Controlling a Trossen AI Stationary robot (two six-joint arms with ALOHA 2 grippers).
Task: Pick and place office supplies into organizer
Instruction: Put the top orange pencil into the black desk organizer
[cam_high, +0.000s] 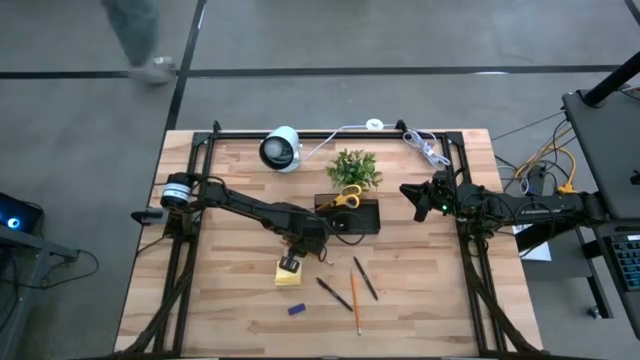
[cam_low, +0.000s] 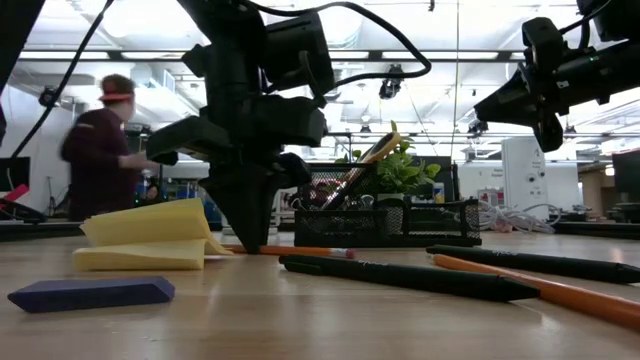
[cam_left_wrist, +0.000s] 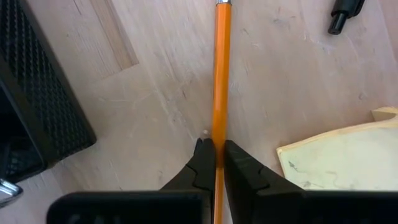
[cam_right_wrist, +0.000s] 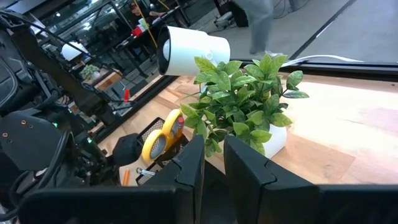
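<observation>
My left gripper (cam_left_wrist: 215, 155) points steeply down at the table, shut on an orange pencil (cam_left_wrist: 221, 74) that lies beside the yellow sticky-note pad (cam_high: 290, 278). The black mesh organizer (cam_high: 352, 216) stands just beyond, with yellow-handled scissors (cam_high: 346, 198) standing in it. Two dark pens (cam_high: 333, 292) (cam_high: 366, 279), another orange pencil (cam_high: 354, 291) and a small blue block (cam_high: 296, 309) lie nearer the front edge. My right gripper (cam_right_wrist: 213, 158) hovers at the table's right side, its fingers a narrow gap apart with nothing between them. My left gripper pinches the orange pencil's shaft (cam_left_wrist: 218, 134) between its two fingertips, one on each side, some way from the eraser end (cam_low: 345, 253). The fingers come from above, slanting down. The pencil lies flat on the table.
A green potted plant (cam_high: 353, 168) and a white round lamp (cam_high: 281, 148) stand behind the organizer. Black frame rails (cam_high: 470, 260) run along the table's sides. A person (cam_low: 100, 150) moves in the room beyond the table.
</observation>
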